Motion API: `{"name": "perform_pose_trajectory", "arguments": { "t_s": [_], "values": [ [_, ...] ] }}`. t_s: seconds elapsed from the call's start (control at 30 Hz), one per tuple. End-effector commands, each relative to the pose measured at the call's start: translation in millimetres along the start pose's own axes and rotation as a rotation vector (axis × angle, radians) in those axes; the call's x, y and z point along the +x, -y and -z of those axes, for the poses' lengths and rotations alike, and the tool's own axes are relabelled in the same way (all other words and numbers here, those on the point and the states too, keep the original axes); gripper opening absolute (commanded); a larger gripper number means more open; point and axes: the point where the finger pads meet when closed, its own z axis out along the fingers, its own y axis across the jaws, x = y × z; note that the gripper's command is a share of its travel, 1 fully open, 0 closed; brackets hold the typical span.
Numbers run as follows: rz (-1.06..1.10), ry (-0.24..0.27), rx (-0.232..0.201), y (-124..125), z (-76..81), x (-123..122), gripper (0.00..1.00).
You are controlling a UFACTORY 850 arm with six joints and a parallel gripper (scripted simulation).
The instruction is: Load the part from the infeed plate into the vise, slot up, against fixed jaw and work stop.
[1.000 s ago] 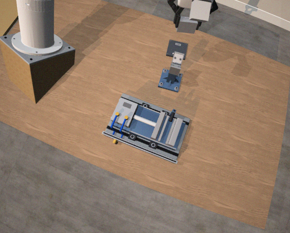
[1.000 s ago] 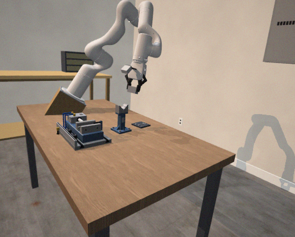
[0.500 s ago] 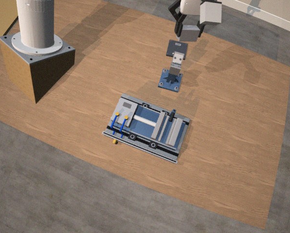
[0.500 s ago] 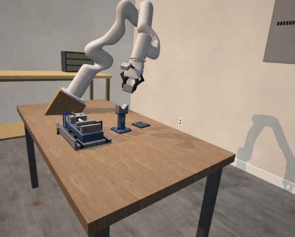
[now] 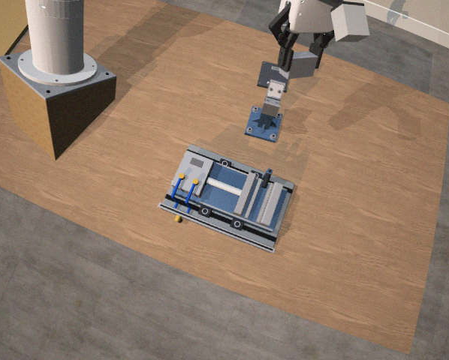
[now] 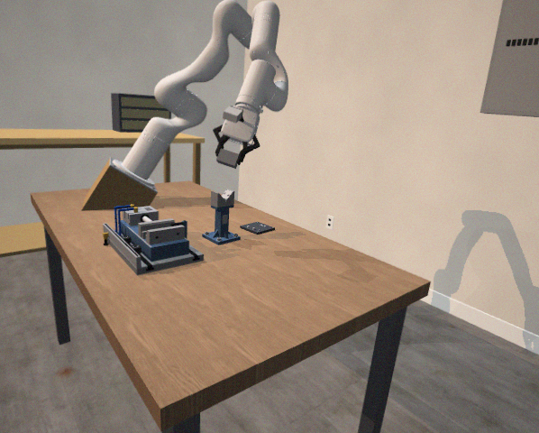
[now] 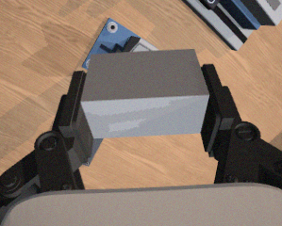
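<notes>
- Top view: the fingers are closed on the block, at the far side of the scene.
- Top view: the dark infeed plate has the V-block just beside it, on a blue foot.
- Top view: nearer, the vise stands with its jaws apart; its rod runs right from the cylinder housing to the moving jaw, with the fixed jaw further right. The work stop points in at the far end.
- Exterior view: the white arm reaches over the wooden surface from the far left. The block is up in the air, tilted, well above the V-block, so it is not in the vise.
- Exterior view: the vise is to the left, the V-block between it and the infeed plate.
- Wrist view: the fingers grip the block at its two opposite ends. The faces in sight look plain; where the slot faces, I cannot tell.
- Wrist view: the blue foot shows partly behind the block, the vise at the upper right.
</notes>
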Motion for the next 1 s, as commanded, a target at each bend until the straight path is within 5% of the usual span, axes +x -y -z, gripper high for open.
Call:
{"name": "perform_pose_trajectory", "arguments": {
  "t_s": [0.0, 0.97],
  "values": [
    [0.051, -0.039, -0.004, -1, -0.9, 11, 0.0],
    [0.612, -0.308, 0.031, 15, -3.3, 89, 0.0]
  ]
}}
